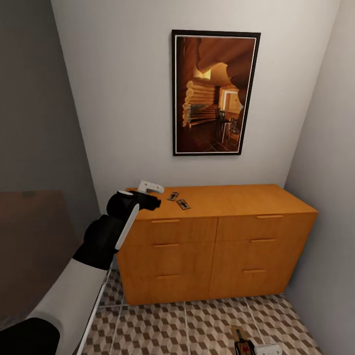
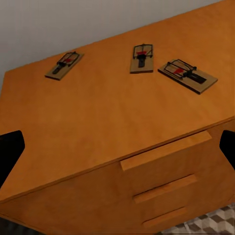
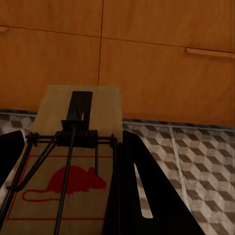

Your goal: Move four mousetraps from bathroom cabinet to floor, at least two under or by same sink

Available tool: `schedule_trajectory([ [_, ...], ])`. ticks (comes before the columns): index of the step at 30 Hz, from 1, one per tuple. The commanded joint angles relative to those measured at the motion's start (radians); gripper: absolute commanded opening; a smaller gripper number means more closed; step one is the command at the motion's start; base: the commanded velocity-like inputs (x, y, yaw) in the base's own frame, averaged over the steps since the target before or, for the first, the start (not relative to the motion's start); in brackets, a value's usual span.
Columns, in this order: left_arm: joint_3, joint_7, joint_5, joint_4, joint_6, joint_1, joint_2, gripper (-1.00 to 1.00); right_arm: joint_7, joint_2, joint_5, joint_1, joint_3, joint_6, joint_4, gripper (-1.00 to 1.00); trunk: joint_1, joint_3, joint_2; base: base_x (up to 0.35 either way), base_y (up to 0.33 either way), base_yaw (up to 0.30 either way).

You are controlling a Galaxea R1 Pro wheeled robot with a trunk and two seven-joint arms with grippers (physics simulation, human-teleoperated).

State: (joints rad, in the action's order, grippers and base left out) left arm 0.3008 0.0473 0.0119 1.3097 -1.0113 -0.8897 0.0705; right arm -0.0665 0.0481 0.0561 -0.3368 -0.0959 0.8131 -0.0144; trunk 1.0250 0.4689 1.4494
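Your right hand (image 3: 68, 191) is clamped on one mousetrap (image 3: 73, 161), low over the bathroom floor (image 3: 196, 147) facing the cabinet (image 3: 147, 58). Your left hand (image 1: 148, 195) hovers with fingers apart; three mousetraps (image 2: 142, 58) lie just ahead on the cabinet top. They look light, stiff and thin: pinch the board's long edges, clear of the wire.

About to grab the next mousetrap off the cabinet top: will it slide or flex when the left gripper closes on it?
The nearest mousetrap looks like a stiff, thin, probably light board. Lying flat on the smooth cabinet, it may skid. Its raised wire could snag a finger.
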Motion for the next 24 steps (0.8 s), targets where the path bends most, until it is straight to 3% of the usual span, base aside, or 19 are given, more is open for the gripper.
schedule_trajectory([
  [1, 0.002, 0.003, 0.002, -0.003, -0.004, -0.001, 0.000, 1.00, -0.007, 0.001, 0.004, -0.001, -0.005, 0.002, 0.001, -1.00, 0.000, 0.001, 0.001, 0.000, 0.000, 0.000],
  [5, 0.003, -0.026, 0.002, -0.010, -0.004, 0.000, 0.000, 1.00, -0.009, 0.002, -0.001, -0.001, -0.004, 0.001, 0.001, -1.00, 0.000, 0.001, 0.001, 0.000, 0.000, 0.000],
  [10, 0.003, -0.106, 0.001, -0.025, -0.002, 0.000, -0.001, 1.00, -0.010, 0.001, -0.018, -0.001, -0.004, -0.001, 0.001, -1.00, 0.000, 0.001, 0.001, 0.000, 0.000, 0.000],
  [24, 0.003, -0.124, 0.000, -0.050, -0.001, 0.000, -0.002, 1.00, -0.010, 0.001, -0.022, -0.001, -0.004, -0.002, 0.001, -1.00, 0.000, 0.001, 0.001, 0.000, 0.000, 0.000],
])
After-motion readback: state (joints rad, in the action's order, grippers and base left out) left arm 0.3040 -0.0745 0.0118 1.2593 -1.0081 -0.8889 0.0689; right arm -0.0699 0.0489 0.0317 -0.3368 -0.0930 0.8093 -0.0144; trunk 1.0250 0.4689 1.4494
